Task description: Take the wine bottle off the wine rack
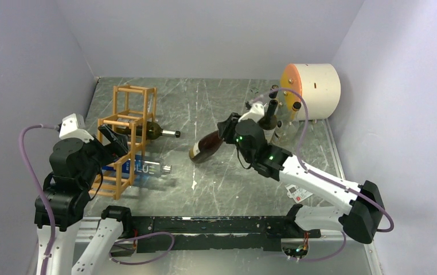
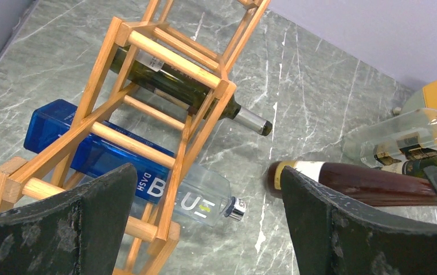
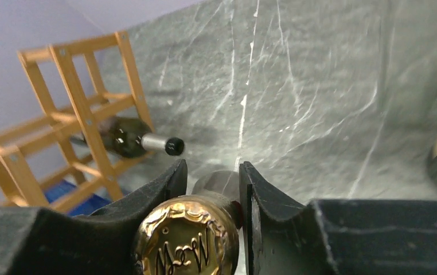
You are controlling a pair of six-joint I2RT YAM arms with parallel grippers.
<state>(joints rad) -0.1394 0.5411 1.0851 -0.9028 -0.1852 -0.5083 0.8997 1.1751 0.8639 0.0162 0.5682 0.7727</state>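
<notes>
Your wine rack is matt wood, the wine bottle glossy dark glass, the worktop veined stone-look, the dark red bottle's cap embossed gold foil.

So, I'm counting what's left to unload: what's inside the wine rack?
Two bottles lie in the wine rack: a dark green bottle above, a blue bottle in the bottom cell. Bars cover parts of both.

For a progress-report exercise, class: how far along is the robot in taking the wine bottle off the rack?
Done: one dark bottle is clear of the wine rack, tilted, off to its right. In hand: the right gripper is shut on its neck. Left: a green bottle and a blue bottle lie in the rack, with the left gripper open beside it.
</notes>
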